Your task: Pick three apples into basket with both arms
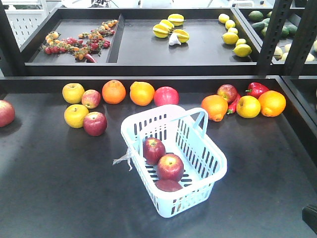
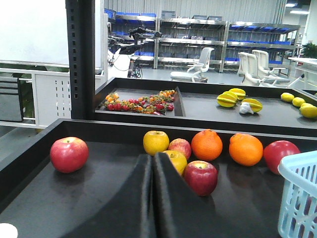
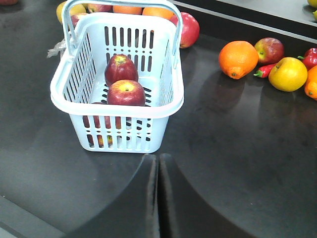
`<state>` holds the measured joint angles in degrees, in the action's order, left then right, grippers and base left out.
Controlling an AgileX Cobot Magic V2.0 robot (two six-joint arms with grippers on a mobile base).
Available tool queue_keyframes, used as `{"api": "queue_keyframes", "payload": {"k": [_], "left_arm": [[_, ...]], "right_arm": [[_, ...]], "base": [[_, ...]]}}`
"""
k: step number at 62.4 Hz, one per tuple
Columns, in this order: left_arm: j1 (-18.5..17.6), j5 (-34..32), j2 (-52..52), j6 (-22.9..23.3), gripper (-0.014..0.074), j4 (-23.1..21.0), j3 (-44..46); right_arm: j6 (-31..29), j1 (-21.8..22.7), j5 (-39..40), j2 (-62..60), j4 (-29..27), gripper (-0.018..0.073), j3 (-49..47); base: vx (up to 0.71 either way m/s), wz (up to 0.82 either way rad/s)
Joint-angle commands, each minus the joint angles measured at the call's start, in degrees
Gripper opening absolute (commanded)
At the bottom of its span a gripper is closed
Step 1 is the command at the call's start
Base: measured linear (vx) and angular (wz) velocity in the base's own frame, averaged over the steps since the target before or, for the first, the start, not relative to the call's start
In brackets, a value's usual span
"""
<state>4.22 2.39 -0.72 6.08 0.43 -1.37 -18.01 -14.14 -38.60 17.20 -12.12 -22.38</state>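
The pale blue-white basket (image 1: 148,115) stands mid-table with its handle upright. Three dark red apples lie inside it: one at the far end (image 1: 154,150), one in the middle (image 1: 170,167) and one at the near end (image 1: 168,186). The right wrist view shows the basket (image 3: 163,111) with two apples on top (image 3: 121,69) (image 3: 126,93) and the third behind the slots (image 3: 99,121). My right gripper (image 3: 158,157) is shut and empty, well to the right of the basket. My left gripper (image 2: 152,157) is shut and empty, to the left of the basket (image 2: 299,198). Only my right gripper shows in the front view.
Loose fruit lines the back of the table: a dark red apple (image 1: 95,123), yellow apples (image 1: 73,92), oranges (image 1: 114,91), a red apple (image 1: 166,95) and a red pepper (image 1: 256,89). Another apple (image 1: 5,113) lies far left. A raised shelf edge (image 1: 148,69) runs behind.
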Motion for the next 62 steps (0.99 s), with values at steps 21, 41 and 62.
{"api": "queue_keyframes", "payload": {"k": [21, 41, 62], "left_arm": [[-0.1, -4.6, -0.9, 0.1, -0.0006, -0.4, -1.4], [-0.1, -4.6, -0.9, 0.1, -0.0006, -0.4, -1.4], [-0.1, -4.7, -0.8, 0.1, -0.0006, -0.4, -1.4]], "right_arm": [[1.3, 0.4, 7.0, -0.6, -1.3, -0.0001, 3.3], [18.0, 4.8, 22.0, -9.3, -1.3, -0.0001, 18.4], [31.7, 14.5, 27.3, -18.4, 8.8, -0.0001, 24.9]], "base": [[0.00, 0.00], [0.00, 0.00], [0.00, 0.00]]}}
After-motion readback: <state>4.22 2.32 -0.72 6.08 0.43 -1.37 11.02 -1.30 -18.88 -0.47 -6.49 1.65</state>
